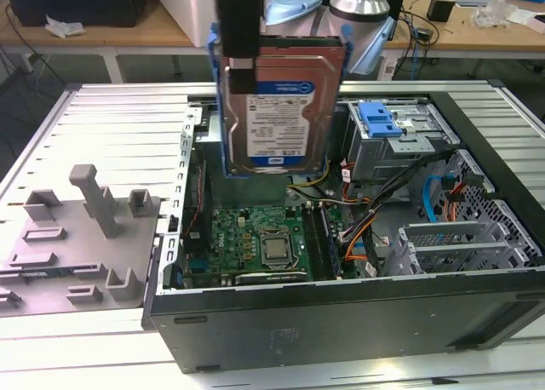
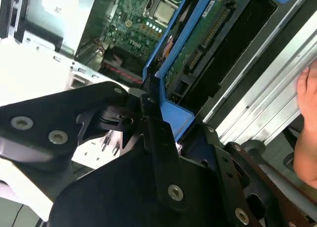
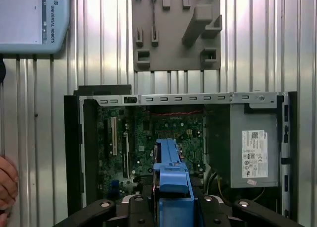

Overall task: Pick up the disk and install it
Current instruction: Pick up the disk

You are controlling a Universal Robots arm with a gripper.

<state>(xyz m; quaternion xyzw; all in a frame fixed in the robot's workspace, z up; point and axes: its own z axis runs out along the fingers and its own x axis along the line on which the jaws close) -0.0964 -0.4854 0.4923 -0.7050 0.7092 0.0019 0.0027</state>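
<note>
The slatted metal table (image 1: pixel 111 117) carries everything; on it lies the open computer case (image 1: pixel 341 322), its side off and its inside facing up; on the exterior view's left of the case sits a grey fixture plate (image 1: pixel 77 237) with upright blocks. Within the case the green motherboard (image 1: pixel 247 237) covers the floor, and a grey drive cage (image 1: pixel 400 143) with a blue tab (image 1: pixel 379 117) on top stands at the exterior view's right. The disk (image 1: pixel 277 109) hangs clear of all that, upright in the air above the motherboard, its label towards the exterior camera and its blue carrier framing it. My gripper (image 2: pixel 141 95) is pinched onto the upper end of the disk; in the second wrist view my black fingers (image 2: pixel 158 152) clamp the carrier's blue edge between them, so the disk hangs below my jaws. A person's hand (image 2: pixel 307 128) rests at the table's edge beside the case.
</note>
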